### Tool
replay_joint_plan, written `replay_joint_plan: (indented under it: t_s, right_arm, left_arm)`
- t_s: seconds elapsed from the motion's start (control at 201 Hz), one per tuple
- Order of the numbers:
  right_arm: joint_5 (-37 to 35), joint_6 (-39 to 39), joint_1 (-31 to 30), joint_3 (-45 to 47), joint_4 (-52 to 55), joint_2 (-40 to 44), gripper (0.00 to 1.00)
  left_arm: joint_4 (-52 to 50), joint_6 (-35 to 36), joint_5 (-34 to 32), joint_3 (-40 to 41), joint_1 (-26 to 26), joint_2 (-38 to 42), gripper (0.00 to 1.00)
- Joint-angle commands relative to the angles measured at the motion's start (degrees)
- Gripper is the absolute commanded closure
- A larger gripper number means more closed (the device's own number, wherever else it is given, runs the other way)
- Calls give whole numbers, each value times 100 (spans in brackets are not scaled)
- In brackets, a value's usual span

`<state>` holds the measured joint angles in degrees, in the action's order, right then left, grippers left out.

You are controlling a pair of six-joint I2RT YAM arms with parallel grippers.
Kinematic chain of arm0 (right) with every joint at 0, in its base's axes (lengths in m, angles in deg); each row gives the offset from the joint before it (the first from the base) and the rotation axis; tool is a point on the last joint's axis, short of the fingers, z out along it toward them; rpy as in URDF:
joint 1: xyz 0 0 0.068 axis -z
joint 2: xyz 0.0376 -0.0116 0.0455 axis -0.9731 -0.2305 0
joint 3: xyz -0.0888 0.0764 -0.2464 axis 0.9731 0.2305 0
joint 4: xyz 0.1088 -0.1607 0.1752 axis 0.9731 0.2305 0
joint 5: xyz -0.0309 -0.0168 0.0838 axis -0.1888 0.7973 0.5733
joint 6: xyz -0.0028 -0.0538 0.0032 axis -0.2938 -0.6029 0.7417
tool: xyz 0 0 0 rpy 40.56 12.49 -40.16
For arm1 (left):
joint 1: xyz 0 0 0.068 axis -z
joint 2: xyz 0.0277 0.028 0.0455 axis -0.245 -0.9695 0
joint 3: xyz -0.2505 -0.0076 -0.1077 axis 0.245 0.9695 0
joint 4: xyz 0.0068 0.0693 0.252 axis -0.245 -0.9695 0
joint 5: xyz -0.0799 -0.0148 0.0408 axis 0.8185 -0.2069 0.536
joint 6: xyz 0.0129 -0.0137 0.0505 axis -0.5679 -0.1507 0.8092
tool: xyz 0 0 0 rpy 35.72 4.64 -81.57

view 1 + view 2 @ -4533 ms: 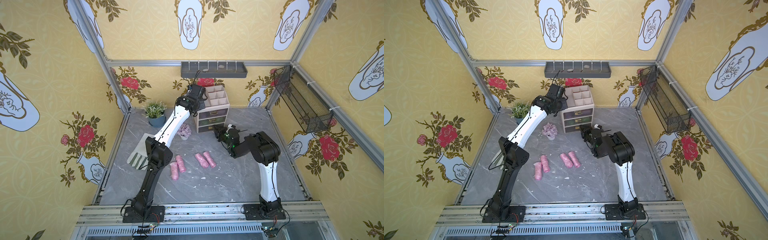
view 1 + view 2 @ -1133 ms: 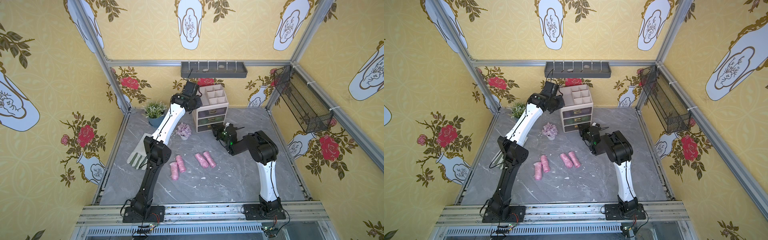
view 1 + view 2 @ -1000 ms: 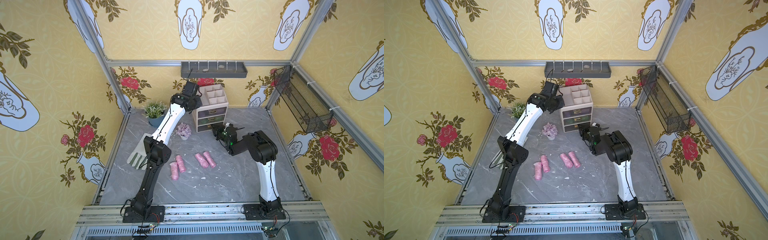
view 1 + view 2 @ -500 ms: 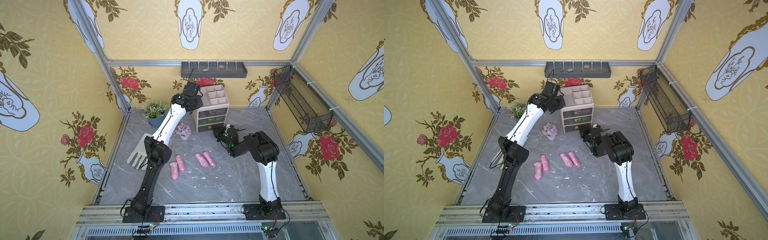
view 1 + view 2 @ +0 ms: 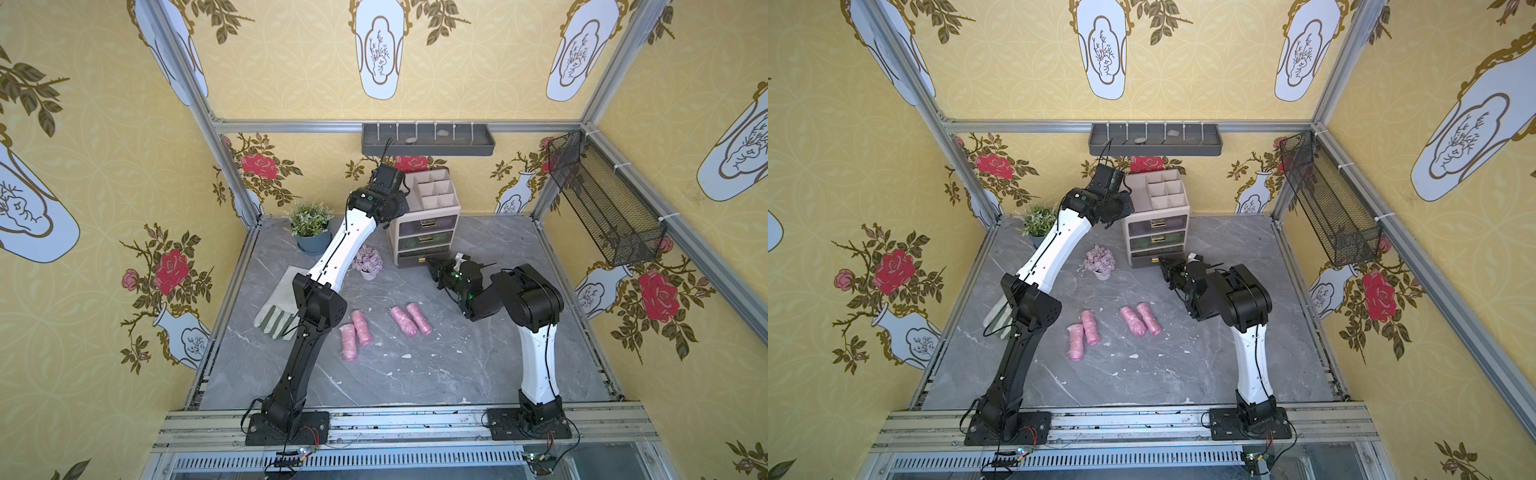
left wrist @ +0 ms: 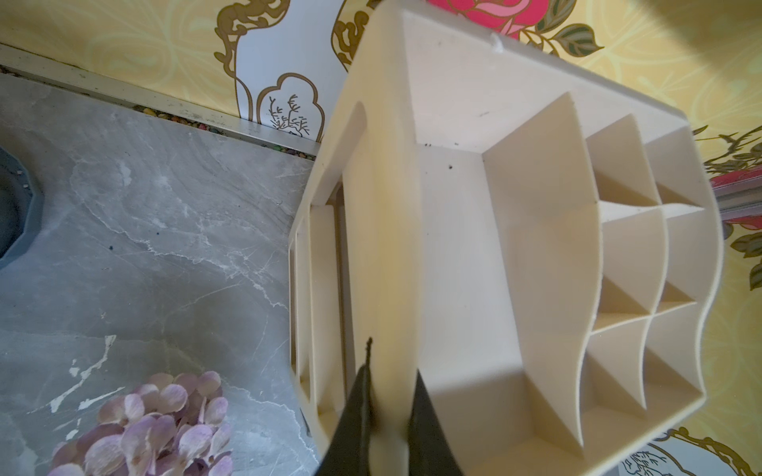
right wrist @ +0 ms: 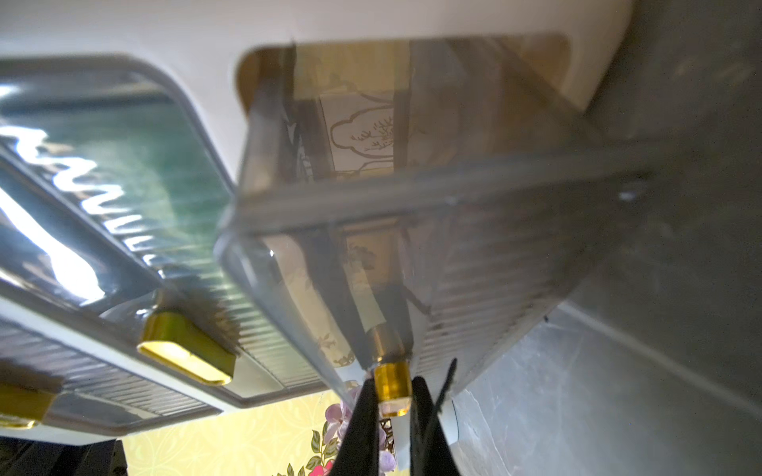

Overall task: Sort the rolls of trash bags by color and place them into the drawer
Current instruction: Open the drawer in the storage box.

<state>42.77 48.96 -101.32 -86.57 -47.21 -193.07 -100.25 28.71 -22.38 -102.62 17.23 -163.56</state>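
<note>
Several pink rolls of trash bags lie in two pairs mid-table in both top views. The cream drawer unit stands at the back. My right gripper is shut on the gold handle of the clear bottom drawer, which stands slid out a little. Green shows through the ribbed front of the drawer above. My left gripper is shut on the left rim wall of the unit's open top tray.
A lilac flower bunch in a white pot stands left of the unit, with a green potted plant behind it. A glove lies by the left arm. A black mesh basket hangs on the right wall.
Since the oldest frames the left wrist has barely moved from the unit's left top edge. Over the last second the right arm moved a little; the rolls stayed still.
</note>
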Motion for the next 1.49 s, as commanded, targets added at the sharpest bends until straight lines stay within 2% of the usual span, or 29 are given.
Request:
replay_joint_plan:
  t_s: [0.0,0.762,1.045,1.489]
  right_arm:
    - [651,22,-50,185,95,84,100]
    - [1135,-239,77,1507,75,942,100]
    - [1326,-452,188,1622,521,1299,100]
    - [1436,-478,46,1622,589,1246,100]
  left_arm:
    - [-666,-218,275,19,38,-235,100]
    - [-742,-227,202,-98,66,-306,100]
    - [-740,-201,202,-101,57,-290,100]
    - [-675,-279,279,-75,69,-303,100]
